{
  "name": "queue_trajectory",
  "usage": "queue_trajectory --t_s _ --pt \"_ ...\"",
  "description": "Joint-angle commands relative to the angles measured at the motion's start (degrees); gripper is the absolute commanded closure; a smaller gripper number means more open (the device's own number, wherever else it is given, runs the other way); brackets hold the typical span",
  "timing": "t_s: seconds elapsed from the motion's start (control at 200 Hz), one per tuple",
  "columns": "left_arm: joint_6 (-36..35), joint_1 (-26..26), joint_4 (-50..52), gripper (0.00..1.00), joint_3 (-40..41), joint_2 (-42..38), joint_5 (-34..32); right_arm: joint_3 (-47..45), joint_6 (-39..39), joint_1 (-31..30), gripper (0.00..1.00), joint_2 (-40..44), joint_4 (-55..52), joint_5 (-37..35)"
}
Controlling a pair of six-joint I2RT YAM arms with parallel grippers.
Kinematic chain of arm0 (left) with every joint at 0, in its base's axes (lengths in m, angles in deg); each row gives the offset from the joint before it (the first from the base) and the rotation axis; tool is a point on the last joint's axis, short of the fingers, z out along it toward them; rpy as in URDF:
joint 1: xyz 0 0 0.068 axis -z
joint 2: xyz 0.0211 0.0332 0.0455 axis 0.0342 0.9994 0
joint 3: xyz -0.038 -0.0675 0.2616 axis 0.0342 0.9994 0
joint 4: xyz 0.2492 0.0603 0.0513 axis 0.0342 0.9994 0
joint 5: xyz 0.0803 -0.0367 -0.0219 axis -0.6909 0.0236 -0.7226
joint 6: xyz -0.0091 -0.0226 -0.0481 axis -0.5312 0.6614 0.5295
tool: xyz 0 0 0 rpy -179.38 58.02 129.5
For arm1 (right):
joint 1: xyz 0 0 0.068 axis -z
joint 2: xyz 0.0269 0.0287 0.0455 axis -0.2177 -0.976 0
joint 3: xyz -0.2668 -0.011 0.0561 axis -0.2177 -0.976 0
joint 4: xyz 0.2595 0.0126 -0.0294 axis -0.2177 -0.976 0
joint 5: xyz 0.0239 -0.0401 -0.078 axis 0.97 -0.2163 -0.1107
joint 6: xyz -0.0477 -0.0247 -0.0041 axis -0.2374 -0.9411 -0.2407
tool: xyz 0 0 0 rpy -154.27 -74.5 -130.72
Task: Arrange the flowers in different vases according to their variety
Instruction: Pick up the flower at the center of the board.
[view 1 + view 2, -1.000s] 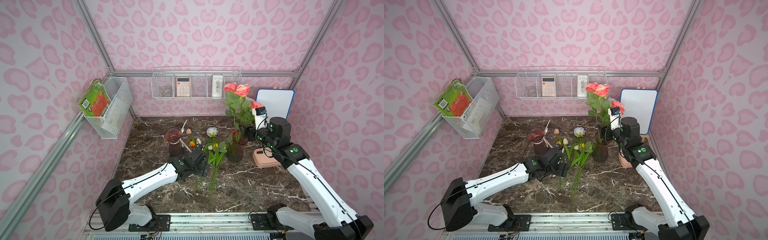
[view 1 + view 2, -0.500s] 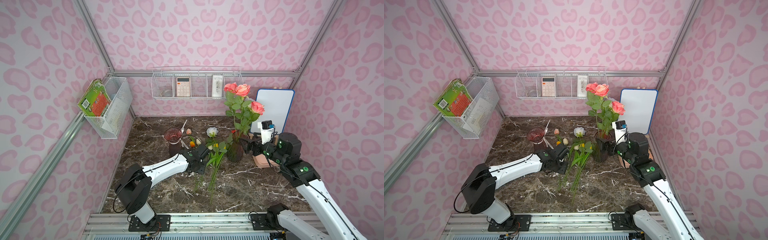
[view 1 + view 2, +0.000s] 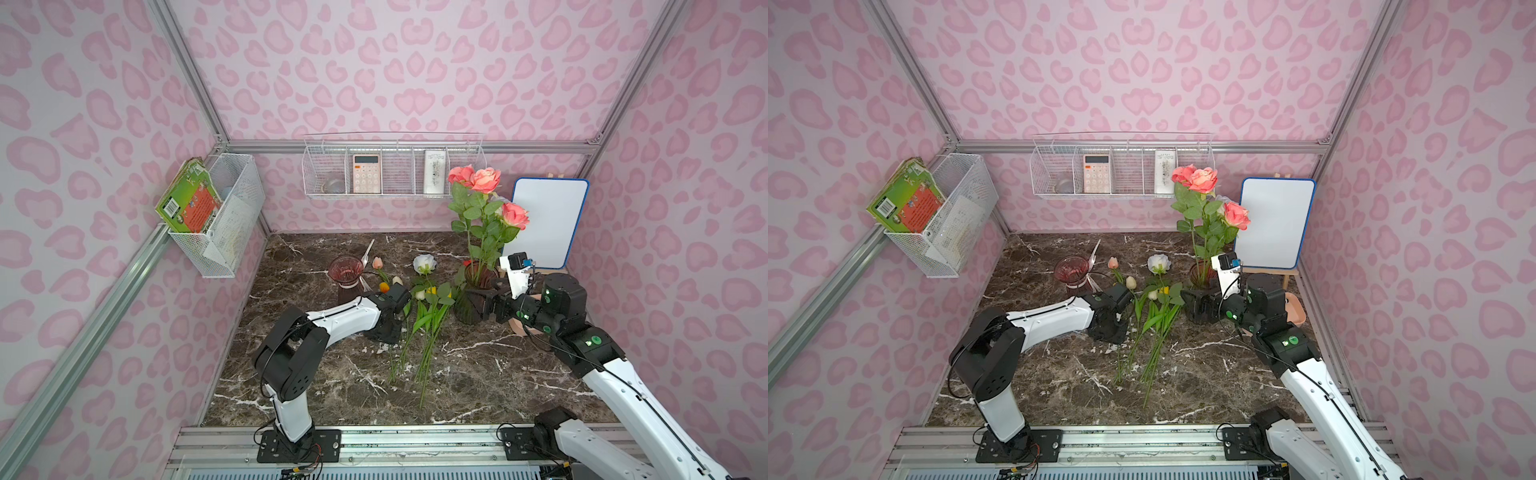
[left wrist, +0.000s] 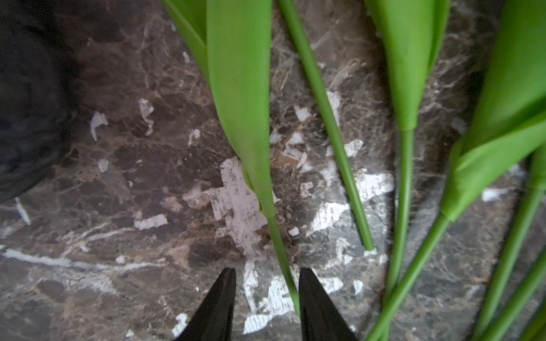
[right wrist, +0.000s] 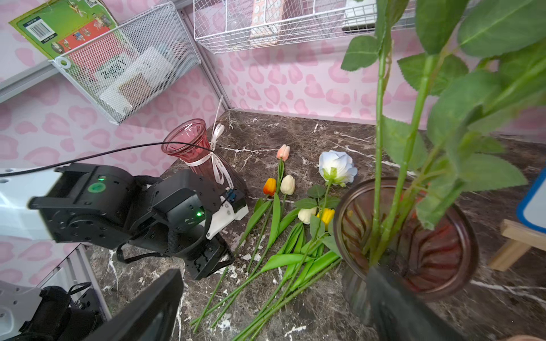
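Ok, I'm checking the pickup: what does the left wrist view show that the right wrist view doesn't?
Only left wrist: the left gripper straddling one thin stem, not yet closed. Only right wrist: the empty ribboned vase, the other vase holding rose stems, the white rose and tulip heads. Both: green stems and leaves lying on the marble table.

Bright, even light; left wrist view blurred, edges distorted.
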Motion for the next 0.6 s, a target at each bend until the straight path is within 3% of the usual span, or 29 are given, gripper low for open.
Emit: queue_trajectory --t_s 0.0,0.265,0.485,0.595 --pt "-0.59 -0.66 -1.35 0.61 -0.45 1.53 1.65 -0.54 1.26 -0.65 0.01 -0.31 2.21 0.74" --pt "-0.68 -1.4 -0.63 0.77 -1.15 4.62 1.79 -1.63 2.06 -2.38 0.01 -1.11 4.56 1.73" --pt "-1.51 -1.45 2.01 1.0 -2.0 2.06 -0.24 -5.33 5.13 -7.3 0.01 -2.92 11.79 2.08" --pt "-2.34 -1.45 3.04 1.0 -2.83 0.0 -1.67 -7.09 4.25 -10.88 0.01 -4.65 11.12 -0.01"
